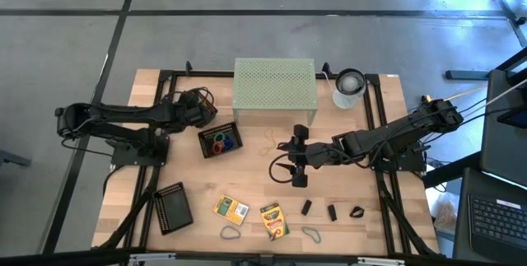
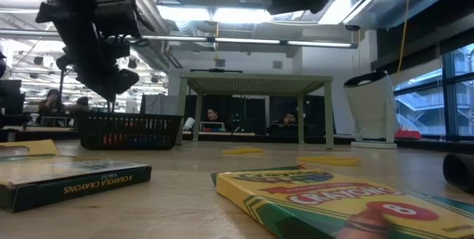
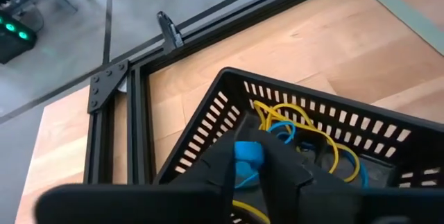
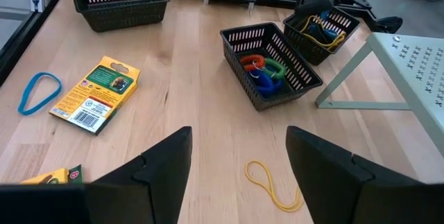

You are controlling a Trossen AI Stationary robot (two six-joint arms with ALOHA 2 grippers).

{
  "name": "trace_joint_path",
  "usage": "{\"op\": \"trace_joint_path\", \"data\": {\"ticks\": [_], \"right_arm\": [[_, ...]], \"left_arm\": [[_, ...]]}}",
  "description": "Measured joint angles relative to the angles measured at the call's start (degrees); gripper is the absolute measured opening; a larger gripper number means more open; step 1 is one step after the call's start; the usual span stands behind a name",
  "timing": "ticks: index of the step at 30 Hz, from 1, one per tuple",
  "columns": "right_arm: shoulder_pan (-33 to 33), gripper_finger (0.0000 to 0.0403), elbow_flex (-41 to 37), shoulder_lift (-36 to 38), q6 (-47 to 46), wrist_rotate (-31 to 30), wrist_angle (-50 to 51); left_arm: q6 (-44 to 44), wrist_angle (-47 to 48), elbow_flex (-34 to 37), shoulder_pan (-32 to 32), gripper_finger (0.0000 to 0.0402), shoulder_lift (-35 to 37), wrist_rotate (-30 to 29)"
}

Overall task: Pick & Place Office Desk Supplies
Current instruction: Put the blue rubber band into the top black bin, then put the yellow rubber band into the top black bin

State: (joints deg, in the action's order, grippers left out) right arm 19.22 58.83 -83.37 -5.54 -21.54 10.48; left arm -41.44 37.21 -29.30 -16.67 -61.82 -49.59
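While the left gripper (image 3: 248,172) hangs over the black mesh tray (image 3: 201,123) just left of the pale green riser (image 1: 275,83), a blue rubber band (image 3: 248,154) sits between its 2 dark fingers. These stand close together, but I cannot tell whether they pinch the band or merely flank it. Beneath it, yellow bands (image 3: 300,118) and more blue loops lie in that tray.

The right gripper (image 4: 239,148) hovers over the middle of the table, its jaws spread wide and holding nothing. On the wood near it lies a yellow rubber band (image 4: 272,183), drawn into a long, thin loop whose long axis runs roughly from the table's front toward the riser.

A 2nd tray (image 1: 207,135) beside the first holds red, green and blue bands (image 4: 262,71). A 3rd tray (image 1: 173,208) sits well apart, near the front left.

At the front, 2 crayon boxes lie flat: the left box (image 1: 231,209) has its long axis mostly across the table, slightly skewed; the right box (image 1: 274,221) points more front to back, also tilted. A blue band (image 1: 230,233) and a tan band (image 1: 311,234) lie along the front edge, and 3 black clips (image 1: 333,212) rest in a row right of the boxes.
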Motion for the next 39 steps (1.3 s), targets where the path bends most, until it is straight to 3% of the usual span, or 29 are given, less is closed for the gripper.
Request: {"op": "trace_joint_path", "data": {"ticks": [13, 18, 22, 28, 32, 39], "right_arm": [[-0.02, 0.0235, 0.00, -0.02, -5.31, 0.04, 5.59], [-0.02, 0.0235, 0.00, -0.02, -8.66, 0.04, 8.66], [-0.02, 0.0235, -0.57, -0.02, -12.57, 0.09, 11.41], [-0.02, 0.0235, -6.72, -0.04, -17.76, 0.15, 11.17], [-0.02, 0.0235, -12.30, -0.07, -19.54, 0.41, 8.62], [0.00, 0.0235, -23.00, -0.07, -13.97, 9.05, -6.21]], "left_arm": [[0.27, -0.59, 0.00, 0.02, 0.0137, 0.91, 1.30], [4.43, -5.59, 0.00, 0.04, 0.0147, 3.13, 8.18], [7.31, -10.38, 0.00, 0.07, 0.0150, 5.32, 17.42], [8.22, -17.74, 0.00, 1.85, 0.0146, 6.16, 30.79], [8.57, -22.11, 0.00, 5.98, 0.0146, 6.15, 31.77], [10.71, -30.24, 0.00, 13.01, 0.0144, 6.14, 31.36]]}}
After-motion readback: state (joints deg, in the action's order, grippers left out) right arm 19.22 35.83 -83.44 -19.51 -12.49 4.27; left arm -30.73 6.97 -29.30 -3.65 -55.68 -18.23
